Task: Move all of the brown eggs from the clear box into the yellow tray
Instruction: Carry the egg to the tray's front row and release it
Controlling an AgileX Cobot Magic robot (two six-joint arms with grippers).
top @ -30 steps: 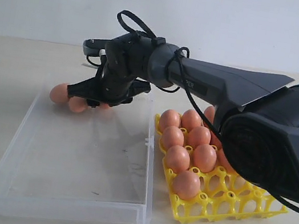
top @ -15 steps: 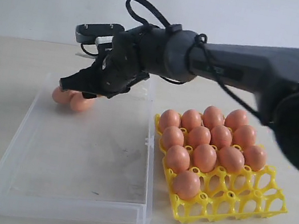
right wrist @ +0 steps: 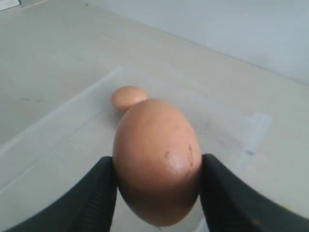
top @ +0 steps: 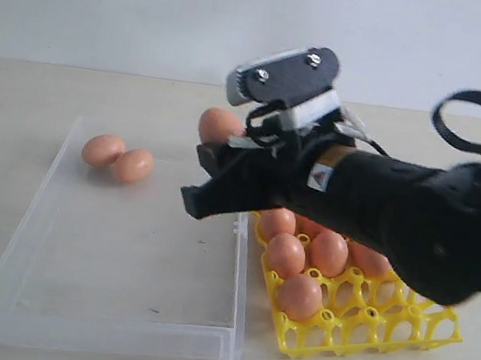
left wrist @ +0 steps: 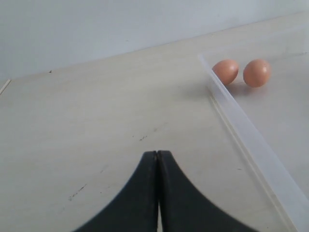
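Observation:
My right gripper [top: 209, 161] is shut on a brown egg [top: 217, 125], held above the far right part of the clear box [top: 103, 324], next to the yellow tray [top: 362, 337]. In the right wrist view the egg [right wrist: 157, 159] fills the gap between the two black fingers [right wrist: 99, 193]. Two brown eggs [top: 103, 149] [top: 133, 165] lie side by side in the box's far left corner. Several eggs [top: 300, 295] sit in the tray's cups, partly hidden by the arm. My left gripper [left wrist: 157, 153] is shut and empty over bare table, left of the box wall [left wrist: 251, 140].
The right arm's dark body [top: 420, 221] hangs over the back of the tray and hides much of it. The tray's front cups [top: 383, 322] stand open. The pale table [left wrist: 96, 121] stretches left of the box.
The right gripper has lifted one egg from the box's far left corner and carried it right toward the tray. Two eggs are left in that corner.

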